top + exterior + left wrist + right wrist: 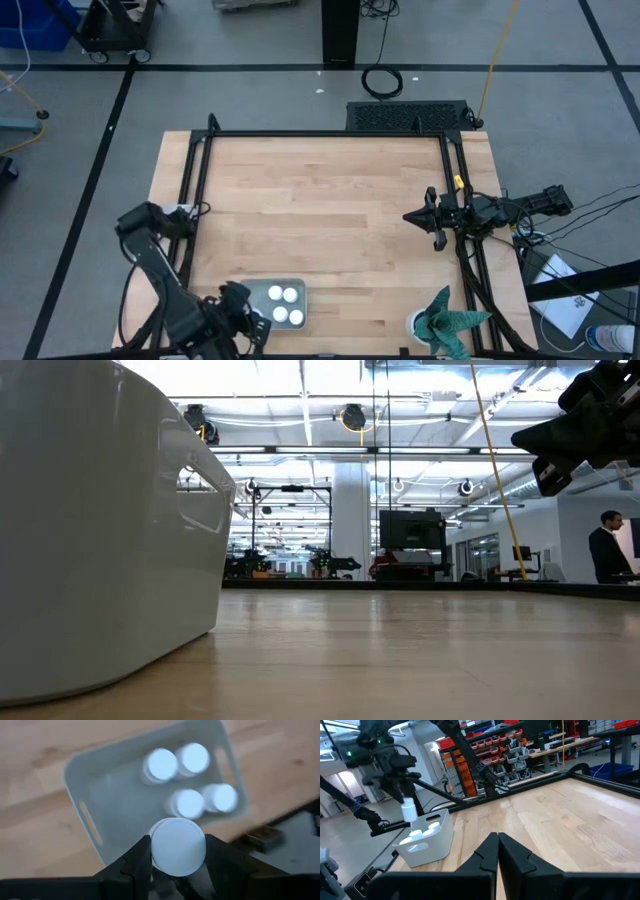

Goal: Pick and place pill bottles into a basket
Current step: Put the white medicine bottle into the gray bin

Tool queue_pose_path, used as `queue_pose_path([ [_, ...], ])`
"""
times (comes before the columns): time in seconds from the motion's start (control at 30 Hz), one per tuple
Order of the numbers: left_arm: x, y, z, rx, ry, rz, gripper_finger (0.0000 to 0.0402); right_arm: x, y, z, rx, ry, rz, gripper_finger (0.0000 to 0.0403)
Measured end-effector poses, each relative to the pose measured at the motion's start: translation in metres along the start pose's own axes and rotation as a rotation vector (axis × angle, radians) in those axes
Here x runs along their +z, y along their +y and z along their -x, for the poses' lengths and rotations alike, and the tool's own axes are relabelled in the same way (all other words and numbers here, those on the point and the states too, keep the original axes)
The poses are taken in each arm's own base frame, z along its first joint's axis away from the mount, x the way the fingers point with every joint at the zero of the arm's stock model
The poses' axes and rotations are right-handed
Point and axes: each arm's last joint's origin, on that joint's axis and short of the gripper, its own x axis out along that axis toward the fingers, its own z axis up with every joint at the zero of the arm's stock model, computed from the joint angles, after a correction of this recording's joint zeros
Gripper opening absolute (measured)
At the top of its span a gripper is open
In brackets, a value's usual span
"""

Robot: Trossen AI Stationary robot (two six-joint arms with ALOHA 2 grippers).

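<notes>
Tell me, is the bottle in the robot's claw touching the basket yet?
Apart. In the right wrist view the held bottle hangs from the left gripper clearly above the basket rim, with a gap beneath it.

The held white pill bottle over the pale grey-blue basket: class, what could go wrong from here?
1. The left gripper holds the white pill bottle near the pale grey-blue basket's rim; released here, it might clip it.
2. Four white-capped bottles crowd the far side; a drop could topple them.

4 white-capped pill bottles (176, 761) stand in the pale grey-blue basket (115, 795); a 5th bottle (178, 846) is held upright above it.
</notes>
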Motion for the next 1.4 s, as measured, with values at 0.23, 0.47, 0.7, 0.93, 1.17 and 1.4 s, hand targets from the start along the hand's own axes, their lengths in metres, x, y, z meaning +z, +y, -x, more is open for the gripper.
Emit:
queue_pose_path([
  [0.23, -0.010, 0.001, -0.031, 0.134, -0.083, -0.060, 0.0162, 0.000, 0.000, 0.000, 0.000, 0.000, 0.000, 0.0004],
  [0.47, -0.022, 0.001, -0.059, 0.197, -0.149, -0.109, 0.0162, 0.000, 0.000, 0.000, 0.000, 0.000, 0.000, 0.0004],
  [0.7, -0.025, 0.002, -0.076, 0.236, -0.222, -0.114, 0.0162, 0.000, 0.000, 0.000, 0.000, 0.000, 0.000, 0.0004],
  [0.93, -0.029, 0.002, -0.088, 0.252, -0.257, -0.109, 0.0170, 0.000, 0.000, 0.000, 0.000, 0.000, 0.000, 0.0004],
  [1.17, -0.029, 0.008, -0.095, 0.277, -0.265, -0.107, 0.0166, 0.000, 0.000, 0.000, 0.000, 0.000, 0.000, 0.0004],
  [1.4, -0.034, 0.010, -0.103, 0.236, -0.250, -0.035, 0.0189, 0.000, 0.000, 0.000, 0.000, 0.000, 0.000, 0.0004],
])
